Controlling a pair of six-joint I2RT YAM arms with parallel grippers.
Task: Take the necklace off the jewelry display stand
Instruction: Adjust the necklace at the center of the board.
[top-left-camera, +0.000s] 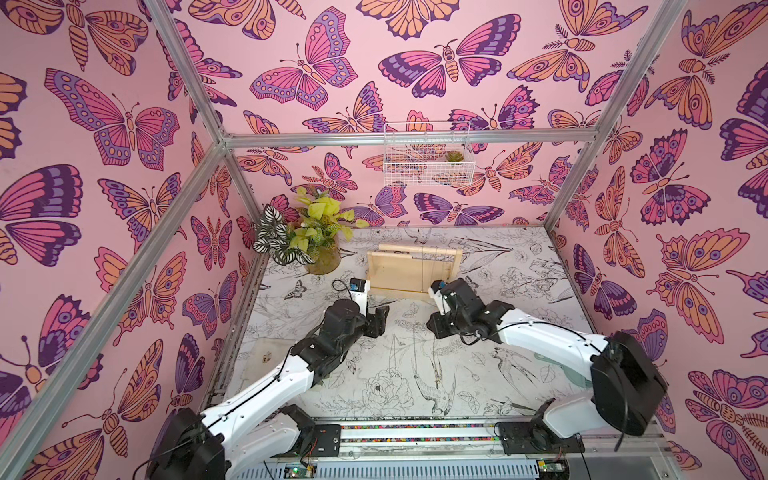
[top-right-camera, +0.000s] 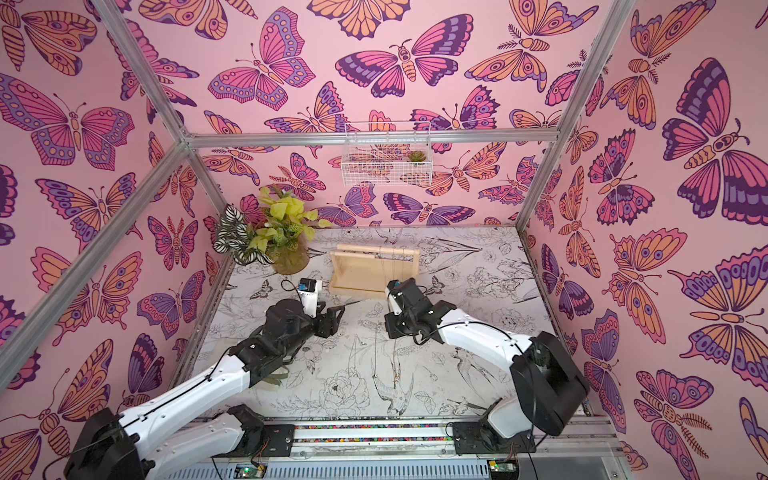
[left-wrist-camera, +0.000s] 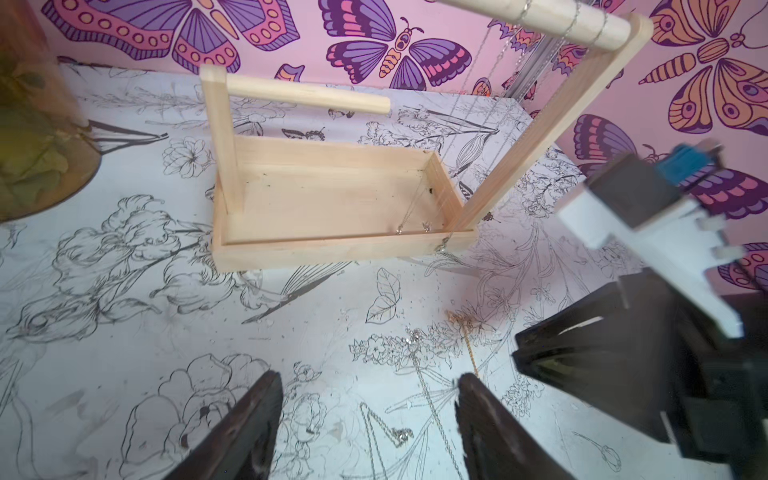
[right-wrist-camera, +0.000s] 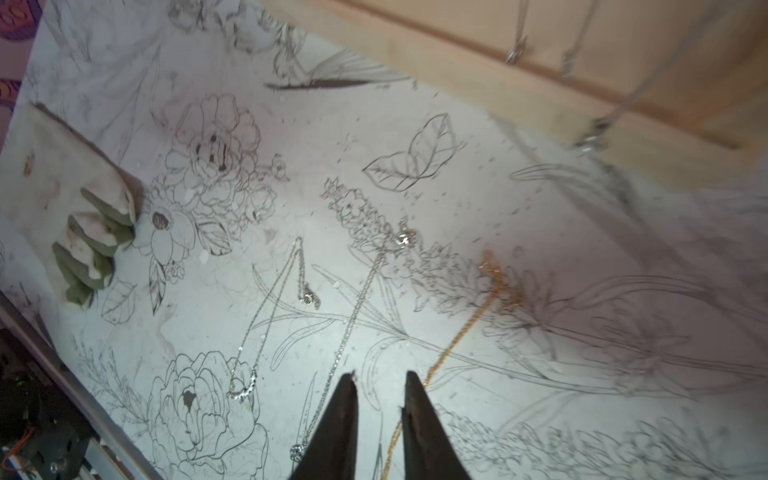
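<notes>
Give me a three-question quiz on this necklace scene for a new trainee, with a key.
1. True or false: every necklace is off the wooden stand.
2. The gold necklace is: A hanging on the crossbar; B lying on the table; C inside the stand's tray.
3. Fill in: the left gripper has its jaws ____.
Key: 1 false, silver chains hang over the crossbar; 2 B; 3 open.
</notes>
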